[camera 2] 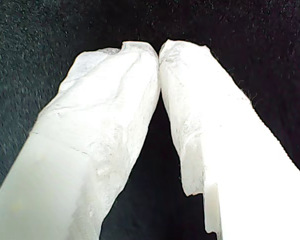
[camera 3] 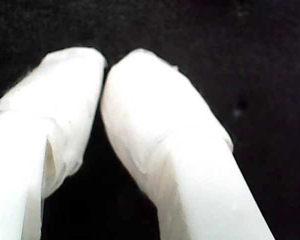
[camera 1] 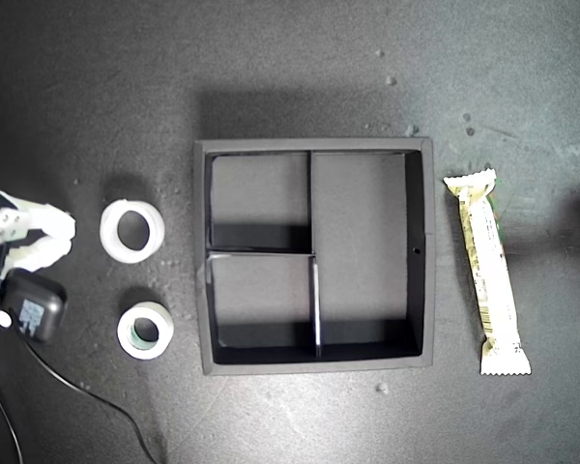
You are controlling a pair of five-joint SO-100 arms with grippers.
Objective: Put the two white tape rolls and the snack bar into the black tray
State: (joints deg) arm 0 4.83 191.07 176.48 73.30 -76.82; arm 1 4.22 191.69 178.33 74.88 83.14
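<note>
My first gripper point(camera 2: 159, 50) tips pressed together over bare dark mat, my second gripper point(camera 3: 104, 65) likewise closed on nothing, black tray point(camera 1: 420, 253) centre of exterior view, two white tape rolls point(camera 1: 132, 231) off its left, snack bar point(camera 1: 487, 269) off its right, an arm point(camera 1: 29, 237) low at exterior view's left edge

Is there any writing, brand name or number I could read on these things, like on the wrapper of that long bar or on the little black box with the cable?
None can be read.
Snack bar: dark print along the wrapper, too small and blurred.
Black box: pale marks on its face, too blurred.
Tape rolls and black tray: no text visible.
</note>
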